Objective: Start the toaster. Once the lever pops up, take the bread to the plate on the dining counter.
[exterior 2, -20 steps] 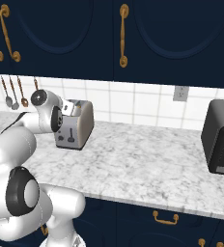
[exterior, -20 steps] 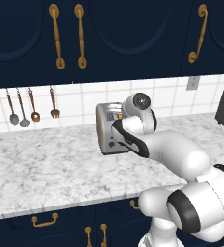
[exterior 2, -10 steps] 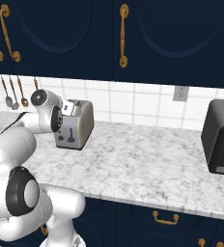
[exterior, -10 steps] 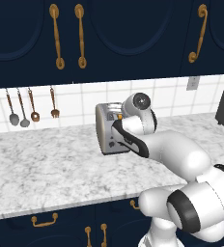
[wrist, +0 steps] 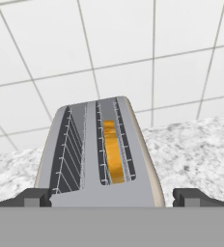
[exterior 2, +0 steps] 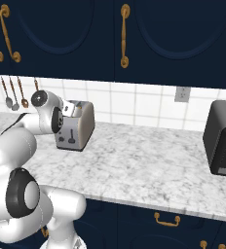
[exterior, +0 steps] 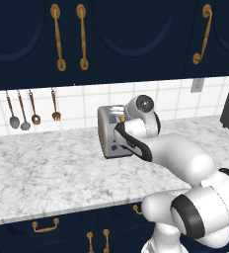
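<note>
Just in front of the toaster [wrist: 102,159], the gripper [wrist: 113,197] was held wide open.
The bread [wrist: 113,152] was seen in the right slot, centre frame, just beyond the fingertips [wrist: 189,195].

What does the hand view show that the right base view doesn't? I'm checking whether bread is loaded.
Hand view alone: the golden-tan bread slice sunk in one slot, the other slot bare, open end effector just short of the toaster.
Right base view alone: the boxy black appliance and the toaster's lever face.
Both: the grey-silver two-slot toaster, marbled counter, white tiled wall.
</note>
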Tool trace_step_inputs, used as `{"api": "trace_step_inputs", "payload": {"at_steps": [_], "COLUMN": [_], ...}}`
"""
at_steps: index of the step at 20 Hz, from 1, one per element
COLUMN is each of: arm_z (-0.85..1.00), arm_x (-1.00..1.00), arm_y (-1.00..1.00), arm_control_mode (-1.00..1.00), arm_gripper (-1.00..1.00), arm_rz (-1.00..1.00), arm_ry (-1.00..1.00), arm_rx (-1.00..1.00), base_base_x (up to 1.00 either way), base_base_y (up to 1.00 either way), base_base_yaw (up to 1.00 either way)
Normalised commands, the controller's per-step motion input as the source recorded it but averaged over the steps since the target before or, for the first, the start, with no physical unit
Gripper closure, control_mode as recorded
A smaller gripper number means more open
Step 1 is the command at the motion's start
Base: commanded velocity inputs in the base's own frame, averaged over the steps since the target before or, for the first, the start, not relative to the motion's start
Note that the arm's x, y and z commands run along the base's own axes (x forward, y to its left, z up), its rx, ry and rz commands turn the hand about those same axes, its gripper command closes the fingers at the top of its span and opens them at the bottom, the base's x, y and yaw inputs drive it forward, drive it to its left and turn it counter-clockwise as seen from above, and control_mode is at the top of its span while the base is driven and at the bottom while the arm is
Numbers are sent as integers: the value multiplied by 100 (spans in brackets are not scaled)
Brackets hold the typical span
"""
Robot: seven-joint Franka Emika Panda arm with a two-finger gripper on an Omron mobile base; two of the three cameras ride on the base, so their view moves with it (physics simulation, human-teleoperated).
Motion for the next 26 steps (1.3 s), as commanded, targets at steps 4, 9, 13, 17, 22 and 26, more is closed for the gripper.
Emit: {"api": "trace_step_inputs", "payload": {"at_steps": [4,9,13,17,22,26], "arm_z": [0,0,0,0,0,0], "arm_x": [0,0,0,0,0,0], "arm_y": [0,0,0,0,0,0], "arm_control_mode": [-100,-100,-100,-100,-100,-100], "arm_gripper": [-100,-100,-100,-100,-100,-100], "arm_rz": [0,0,0,0,0,0], "arm_ry": [0,0,0,0,0,0], "arm_rx": [0,0,0,0,0,0], "base_base_x": [0,0,0,0,0,0], "base_base_y": [0,0,0,0,0,0], "base_base_yaw": [0,0,0,0,0,0]}}
